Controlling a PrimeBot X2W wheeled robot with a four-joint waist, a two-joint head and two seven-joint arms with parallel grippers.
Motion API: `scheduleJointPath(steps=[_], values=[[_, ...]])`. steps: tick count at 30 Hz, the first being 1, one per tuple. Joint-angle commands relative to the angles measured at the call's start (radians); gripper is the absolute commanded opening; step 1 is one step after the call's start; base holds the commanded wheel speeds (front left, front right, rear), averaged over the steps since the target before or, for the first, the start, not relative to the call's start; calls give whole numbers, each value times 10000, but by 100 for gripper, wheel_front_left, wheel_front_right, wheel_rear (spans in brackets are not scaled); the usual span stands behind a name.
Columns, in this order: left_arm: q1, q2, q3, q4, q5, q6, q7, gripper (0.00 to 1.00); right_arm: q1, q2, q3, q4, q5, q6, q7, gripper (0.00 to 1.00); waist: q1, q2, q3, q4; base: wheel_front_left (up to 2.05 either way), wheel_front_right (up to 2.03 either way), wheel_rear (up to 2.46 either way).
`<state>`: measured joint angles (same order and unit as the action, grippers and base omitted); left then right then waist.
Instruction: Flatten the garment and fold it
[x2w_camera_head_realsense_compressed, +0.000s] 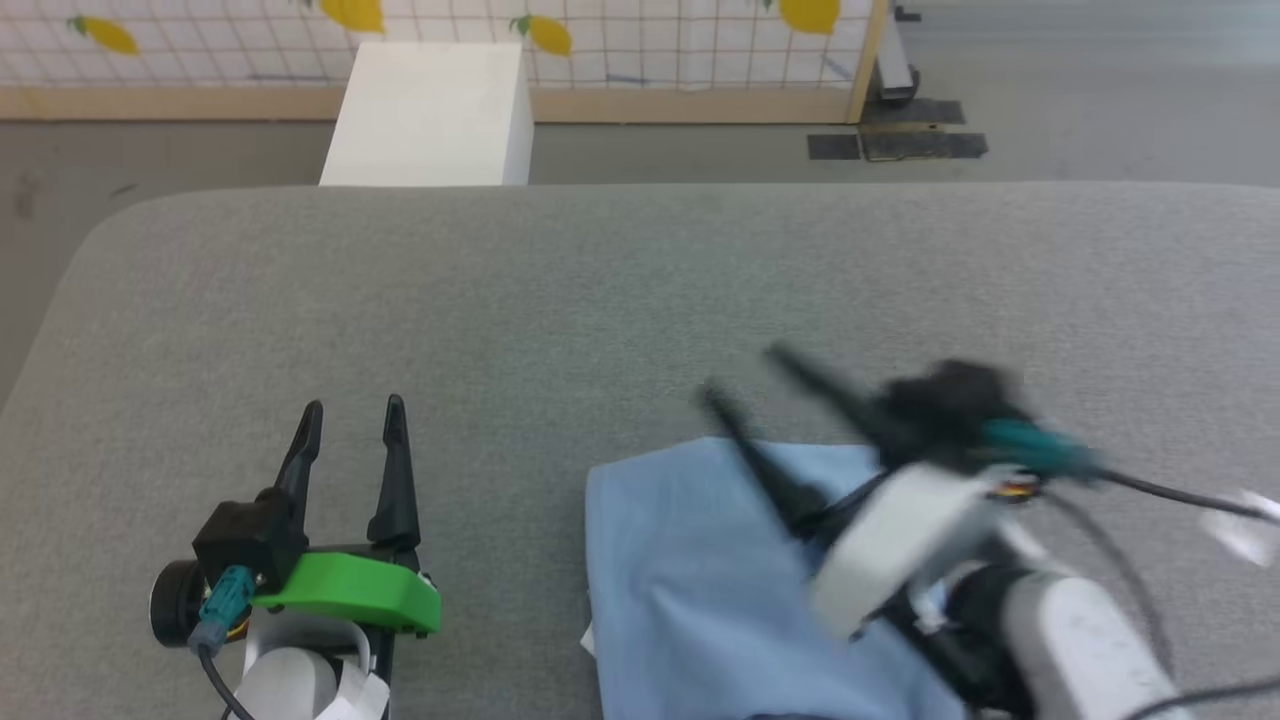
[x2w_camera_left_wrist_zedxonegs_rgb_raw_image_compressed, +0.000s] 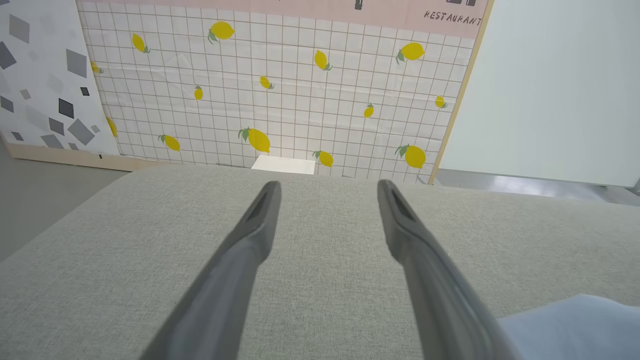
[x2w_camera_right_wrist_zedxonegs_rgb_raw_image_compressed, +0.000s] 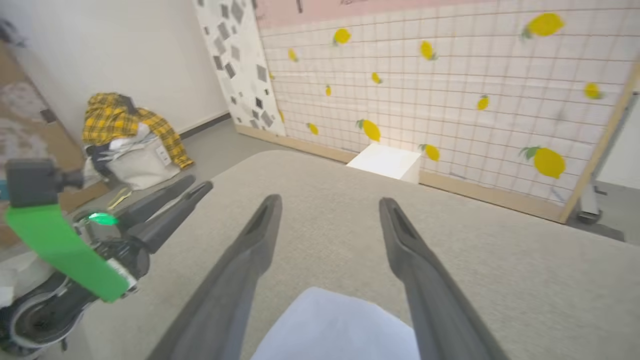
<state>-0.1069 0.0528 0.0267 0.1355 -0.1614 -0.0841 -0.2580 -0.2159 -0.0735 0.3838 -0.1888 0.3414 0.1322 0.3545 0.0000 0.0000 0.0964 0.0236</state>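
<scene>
One garment (x2w_camera_head_realsense_compressed: 690, 580) under right gripper (x2w_camera_head_realsense_compressed: 742, 372)

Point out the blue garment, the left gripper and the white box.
garment (x2w_camera_head_realsense_compressed: 690, 580), head view, on its flat blue upper surface.
left gripper (x2w_camera_head_realsense_compressed: 354, 403), head view, midway between its two fingertips.
white box (x2w_camera_head_realsense_compressed: 430, 115), head view, on its top face.

Blue garment (x2w_camera_head_realsense_compressed: 690, 580) lies on grey table (x2w_camera_head_realsense_compressed: 600, 300)

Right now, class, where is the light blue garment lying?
The garment lies lower right of centre in the head view, on the grey surface, under the right gripper, with the left gripper apart to its left.
</scene>
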Motion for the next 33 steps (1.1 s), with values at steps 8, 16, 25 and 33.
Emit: scheduleJointPath(steps=[8, 16, 25, 33], values=[[308, -26, 87, -28, -98, -22, -38, 100, 1201, -163, -2483, -3, -723, -15, -2823, 100, 0, 0, -507, -648, 0, 0, 0], [352, -26, 55, -21, -119, -37, -38, 100, 1908, -592, -3577, 1348, -443, -15, -3781, 100, 0, 0, -561, -825, 0, 0, 0], [362, -26, -28, -3, -133, -36, -38, 100, 1941, -277, -3946, 3587, 4313, -15, -1544, 100, 0, 0, -491, -770, 0, 0, 0], [243, -26, -2, -24, -82, -84, -38, 100, 1387, -53, -4574, 5067, 7230, -15, 1414, 100, 0, 0, -287, -590, 0, 0, 0]])
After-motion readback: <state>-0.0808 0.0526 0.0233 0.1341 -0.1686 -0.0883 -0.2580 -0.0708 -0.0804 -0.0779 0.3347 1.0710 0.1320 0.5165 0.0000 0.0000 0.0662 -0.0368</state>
